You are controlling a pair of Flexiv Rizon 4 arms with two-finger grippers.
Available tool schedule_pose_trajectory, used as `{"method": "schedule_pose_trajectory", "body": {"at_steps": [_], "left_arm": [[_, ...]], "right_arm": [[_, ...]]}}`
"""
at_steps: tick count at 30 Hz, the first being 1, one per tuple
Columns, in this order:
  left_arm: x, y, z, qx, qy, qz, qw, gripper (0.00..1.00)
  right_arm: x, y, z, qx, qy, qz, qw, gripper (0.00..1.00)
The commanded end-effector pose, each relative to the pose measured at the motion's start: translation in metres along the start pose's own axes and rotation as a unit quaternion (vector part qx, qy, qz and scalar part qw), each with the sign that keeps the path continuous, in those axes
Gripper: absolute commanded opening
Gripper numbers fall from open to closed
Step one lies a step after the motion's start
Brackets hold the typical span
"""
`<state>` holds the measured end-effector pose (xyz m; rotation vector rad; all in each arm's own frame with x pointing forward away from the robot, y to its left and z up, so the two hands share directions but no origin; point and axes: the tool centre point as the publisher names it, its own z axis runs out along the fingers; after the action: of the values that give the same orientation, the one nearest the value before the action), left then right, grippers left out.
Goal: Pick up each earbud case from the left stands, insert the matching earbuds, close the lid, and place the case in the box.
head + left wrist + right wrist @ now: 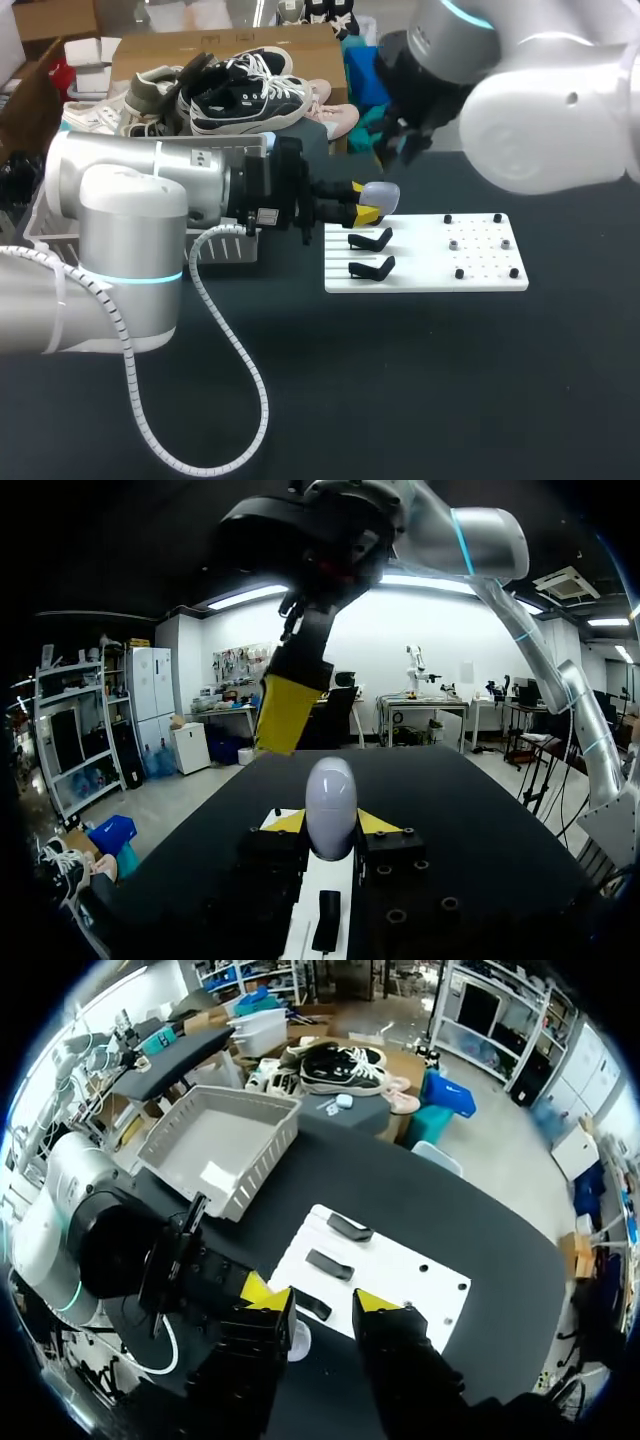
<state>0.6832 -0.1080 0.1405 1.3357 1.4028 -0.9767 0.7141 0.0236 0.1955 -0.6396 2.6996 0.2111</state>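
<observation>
Black tabletop (400, 380): our left gripper (331, 825) clamps a pale glossy egg-shaped earbud case (331, 790) over the white board (470, 275), far left edge. Likely light, rigid, slippery; hold its flanks. Above, our right gripper (320, 1305) hovers, fingers apart.

The table (430, 390) is the piece of furniture under the grippers: a broad, flat top covered in matte black. Its far edge runs straight across in the left wrist view. Even light falls over the surface.
</observation>
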Motion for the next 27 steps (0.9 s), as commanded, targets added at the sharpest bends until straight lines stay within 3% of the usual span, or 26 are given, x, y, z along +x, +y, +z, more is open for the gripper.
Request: {"method": "schedule_pose_trajectory", "body": {"at_steps": [1,7,16,27], "left_arm": [[0.001,0.0,0.0,-0.001,-0.001,0.0,1.0,0.0],[-0.008,0.014,-0.027,-0.019,0.011,0.024,0.999,0.0],[-0.003,0.03,-0.105,-0.106,0.058,0.037,0.992,0.0],[0.034,0.075,-0.183,-0.189,0.085,0.024,0.978,0.0]], "right_arm": [[0.022,-0.016,-0.01,-0.005,-0.038,0.02,0.999,0.33],[0.041,-0.035,-0.006,-0.009,-0.039,0.056,0.998,0.33],[0.057,-0.049,-0.001,-0.004,-0.031,0.086,0.996,0.3],[0.068,-0.048,0.003,-0.004,-0.038,0.11,0.993,0.31]]}}
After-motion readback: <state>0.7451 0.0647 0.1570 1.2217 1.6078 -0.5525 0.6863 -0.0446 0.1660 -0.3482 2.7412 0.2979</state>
